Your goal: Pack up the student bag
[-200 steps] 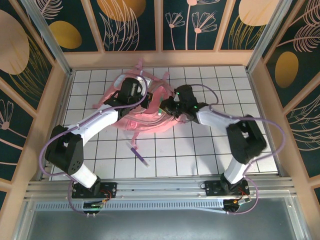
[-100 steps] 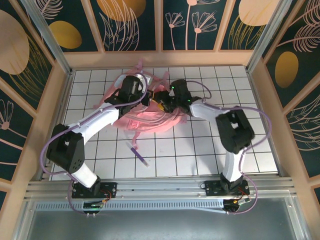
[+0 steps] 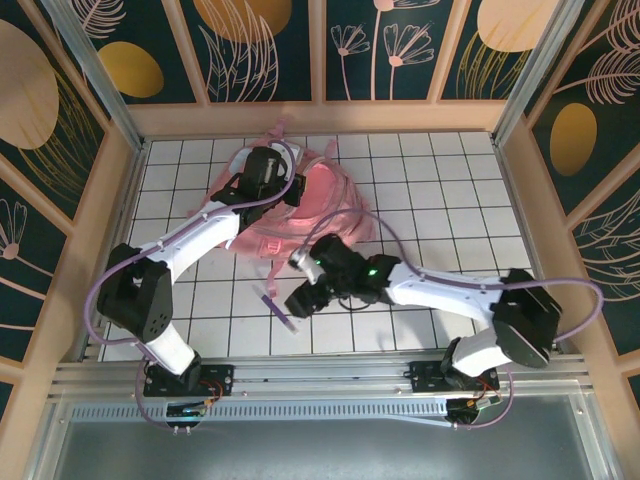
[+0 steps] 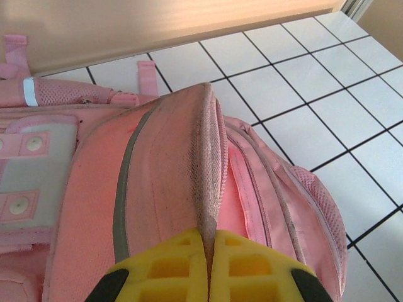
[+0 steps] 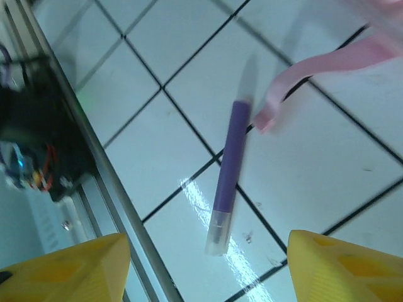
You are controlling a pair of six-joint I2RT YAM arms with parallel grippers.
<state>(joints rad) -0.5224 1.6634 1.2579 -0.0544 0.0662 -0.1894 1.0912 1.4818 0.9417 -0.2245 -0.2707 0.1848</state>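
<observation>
two arms: both reach over the white tiled table [image 3: 440,190], the left one to the far left, the right one bent low across the near middle.
student bag: the big pink student bag [image 3: 310,215] lies on the far left-centre tiles, close to the far wall; in the left wrist view [image 4: 157,176] its fabric rises in a ridge with a grey strip running along it.
left gripper: the left gripper [image 4: 208,251] is pinched tight on that raised ridge of the bag, yellow pads [image 4: 170,267] pressed together with only fabric between them; from above it sits over the bag's far left part [image 3: 268,180].
right gripper: the right gripper [image 3: 302,298] hangs near the bag's near edge with jaws spread wide and nothing between them; in its own view [image 5: 204,270] the two yellow fingers [image 5: 69,270] stand far apart.
purple pen: a purple pen [image 3: 278,310] lies flat on the tiles, just left of the right gripper; in the right wrist view [image 5: 228,170] its clear end points toward the fingers.
pink strap: a loose pink strap [image 5: 327,63] trails from the bag, its tip just beside the pen's far end.
metal rail: the metal rail [image 5: 94,163] runs along the table's near edge, near the pen.
</observation>
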